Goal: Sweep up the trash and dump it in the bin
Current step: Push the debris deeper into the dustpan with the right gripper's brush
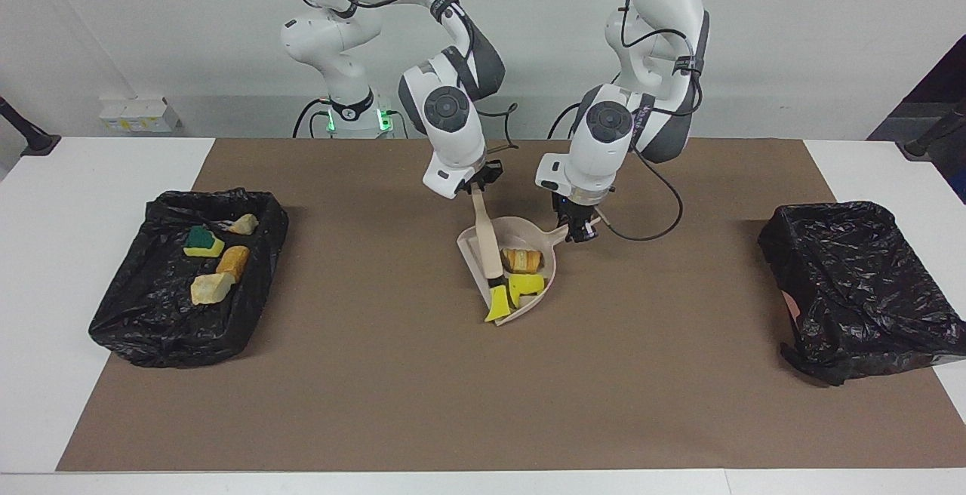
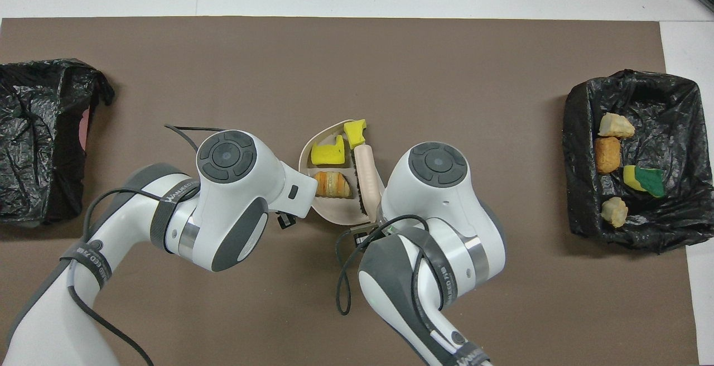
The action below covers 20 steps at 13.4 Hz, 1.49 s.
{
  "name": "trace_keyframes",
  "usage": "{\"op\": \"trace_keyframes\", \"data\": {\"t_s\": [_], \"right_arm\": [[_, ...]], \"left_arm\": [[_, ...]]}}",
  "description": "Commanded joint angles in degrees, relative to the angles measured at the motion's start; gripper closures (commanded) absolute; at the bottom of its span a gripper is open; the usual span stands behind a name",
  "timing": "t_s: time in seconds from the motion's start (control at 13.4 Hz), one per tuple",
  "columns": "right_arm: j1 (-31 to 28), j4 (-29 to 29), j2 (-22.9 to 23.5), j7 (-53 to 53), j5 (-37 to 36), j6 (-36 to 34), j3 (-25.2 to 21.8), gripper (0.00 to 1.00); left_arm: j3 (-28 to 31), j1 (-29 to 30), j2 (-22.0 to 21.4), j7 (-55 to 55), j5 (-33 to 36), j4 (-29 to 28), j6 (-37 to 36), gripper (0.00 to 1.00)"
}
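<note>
The beige dustpan (image 1: 521, 231) lies flat mid-table, and my left gripper (image 1: 577, 229) is shut on its handle. My right gripper (image 1: 477, 192) is shut on the handle of the beige brush (image 1: 490, 253), which slants down across the pan's mouth. Trash in the pan: a croissant piece (image 1: 522, 259) and a yellow sponge chunk (image 1: 526, 285). Another yellow sponge chunk (image 1: 498, 305) sits at the brush's tip, on the pan's lip. From overhead, the croissant piece (image 2: 332, 184) and a sponge chunk (image 2: 328, 155) lie beside the brush (image 2: 366, 173).
A black-lined bin (image 1: 151, 321) at the right arm's end of the table holds several scraps: bread pieces and a green-backed sponge (image 1: 202, 242). A second black-lined bin (image 1: 853, 269) stands at the left arm's end. A brown mat (image 1: 483, 404) covers the table.
</note>
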Motion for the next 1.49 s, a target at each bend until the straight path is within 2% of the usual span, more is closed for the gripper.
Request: {"op": "trace_keyframes", "data": {"t_s": [0.0, 0.22, 0.52, 0.82, 0.97, 1.12, 1.27, 1.41], "right_arm": [[-3.8, 5.3, -0.5, -4.1, -3.5, -7.4, 0.3, 1.00], [-3.8, 7.1, -1.5, -15.1, -3.5, -11.9, 0.0, 1.00], [-3.5, 6.4, -1.6, -15.5, -6.3, -10.8, -0.3, 1.00], [-7.1, 4.5, -1.5, -12.1, -10.7, -7.0, -0.5, 1.00], [-8.1, 2.3, -1.5, -10.0, -10.7, -2.8, -0.5, 1.00], [-8.6, 2.5, 1.4, -9.9, -11.2, 1.4, -0.5, 1.00], [-9.0, 2.7, 4.2, -9.9, -11.4, 6.0, -0.4, 1.00], [-7.7, 2.3, 5.4, -9.9, -10.4, 7.1, -0.1, 1.00]], "left_arm": [[0.6, -0.7, -1.9, -1.3, -0.7, -2.1, 1.7, 1.00], [0.6, -0.7, -1.9, -1.4, -0.6, -2.1, 1.7, 1.00], [0.6, -0.7, -1.9, -1.5, -0.6, -2.2, 1.6, 1.00], [0.6, -0.7, -1.9, -1.6, -0.7, -2.1, 1.6, 1.00], [0.6, -0.7, -1.9, -1.6, -0.6, -2.1, 1.6, 1.00], [0.6, -0.7, -1.9, -1.9, -0.6, -2.1, 1.6, 1.00], [0.6, -0.7, -1.7, -8.0, -0.7, -1.5, 1.6, 1.00], [0.6, -0.7, -1.7, -10.6, -0.6, -1.5, 1.6, 1.00]]}}
